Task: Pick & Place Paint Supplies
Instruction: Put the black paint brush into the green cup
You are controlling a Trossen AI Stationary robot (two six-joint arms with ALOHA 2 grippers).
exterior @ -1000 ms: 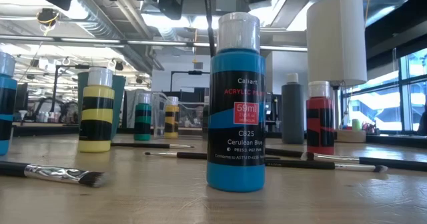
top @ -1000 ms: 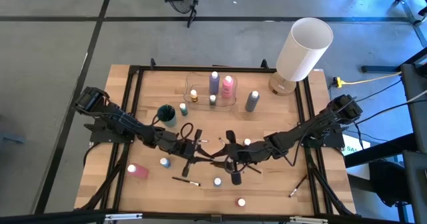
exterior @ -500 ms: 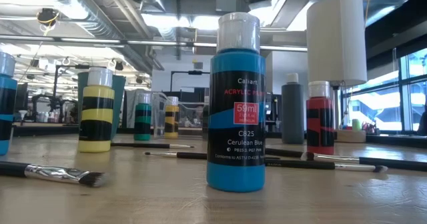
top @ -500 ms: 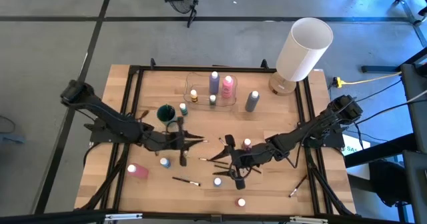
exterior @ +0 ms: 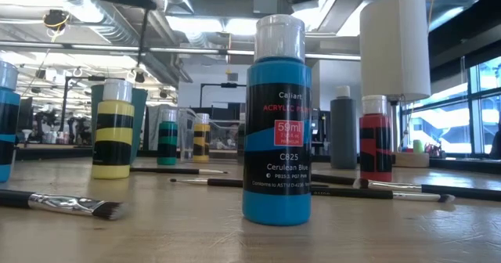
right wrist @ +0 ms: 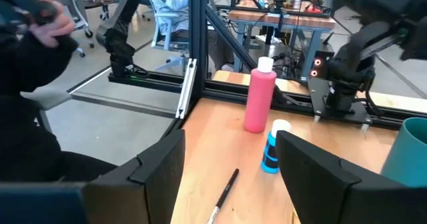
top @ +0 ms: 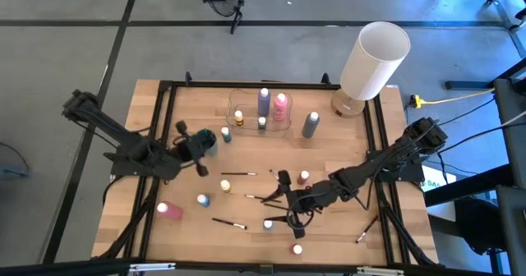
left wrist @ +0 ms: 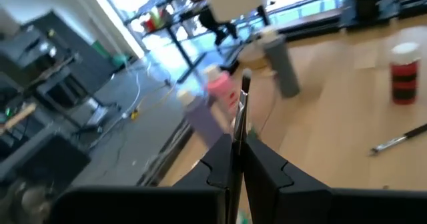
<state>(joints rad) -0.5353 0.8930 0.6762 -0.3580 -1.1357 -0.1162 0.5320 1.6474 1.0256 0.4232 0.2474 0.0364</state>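
Note:
My left gripper [top: 199, 154] hangs over the table's left half beside a teal cup [top: 205, 138], shut on a thin dark paintbrush [left wrist: 241, 107]. My right gripper [top: 278, 200] hovers open over the table's middle with nothing between its fingers [right wrist: 230, 157]. Ahead of it in the right wrist view are a pink bottle [right wrist: 259, 101], a small blue bottle [right wrist: 273, 145] and a loose brush [right wrist: 223, 192]. Purple [top: 264, 102] and pink [top: 281, 105] bottles stand inside a clear container [top: 246, 95] at the back. More small bottles and brushes lie scattered on the wood. My left gripper pinches the paintbrush's dark handle [left wrist: 236, 139] between its two fingers, with the light-tipped end [left wrist: 245, 84] sticking out past them. The brush lies across the fingers. In the low view it hangs below the gripper, nearly upright [exterior: 143, 52], clear of the table.
A big white lamp [top: 374, 61] stands at the far right corner, with a grey bottle [top: 310, 124] near it. A blue bottle [exterior: 278, 130] stands close to the near edge. A black frame [top: 164, 103] rims the table. Bare wood lies between the container and the grippers.
My left gripper has pulled back from the table's middle toward the left edge and risen, swinging sideways to point toward the back right. The paintbrush has gone with it, lifted clear of the table. A small yellow bottle and a brush now show where the arm was.

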